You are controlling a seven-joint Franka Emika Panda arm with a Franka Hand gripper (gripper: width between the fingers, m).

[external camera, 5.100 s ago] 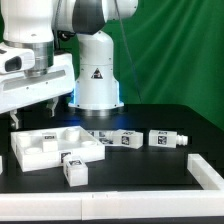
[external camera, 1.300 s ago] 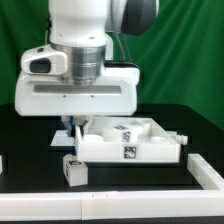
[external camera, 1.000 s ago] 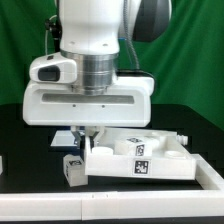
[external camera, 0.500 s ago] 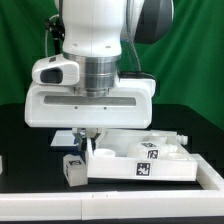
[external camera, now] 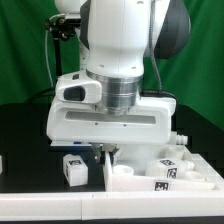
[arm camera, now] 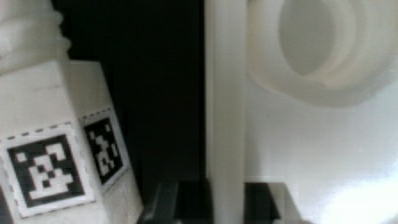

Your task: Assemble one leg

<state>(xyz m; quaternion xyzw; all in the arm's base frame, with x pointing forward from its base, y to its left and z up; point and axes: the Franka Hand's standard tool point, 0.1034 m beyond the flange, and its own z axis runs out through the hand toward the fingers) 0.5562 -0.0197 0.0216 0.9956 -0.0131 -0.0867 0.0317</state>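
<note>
The gripper [external camera: 107, 154] has its jaws narrowed on an upright wall of the white panel [external camera: 165, 172] (the wrist view shows the wall between the dark fingers [arm camera: 173, 202]). The leg [external camera: 73, 169] stands on the black table [external camera: 22, 138], near the panel but apart from it, toward the exterior view's left.

**What sits on your black surface**

Your surface [external camera: 28, 150] is matte black, and a white strip [external camera: 40, 212] runs along its front edge. Near the front edge, left of centre, one leg [external camera: 75, 170] stands on the surface with a square tag facing up. Just beside it, filling the front right corner, lies the white panel [external camera: 165, 172], which has raised walls and tags on its front face. You can see a narrow band of bare black between the leg and the panel. The back left area is bare.
</note>
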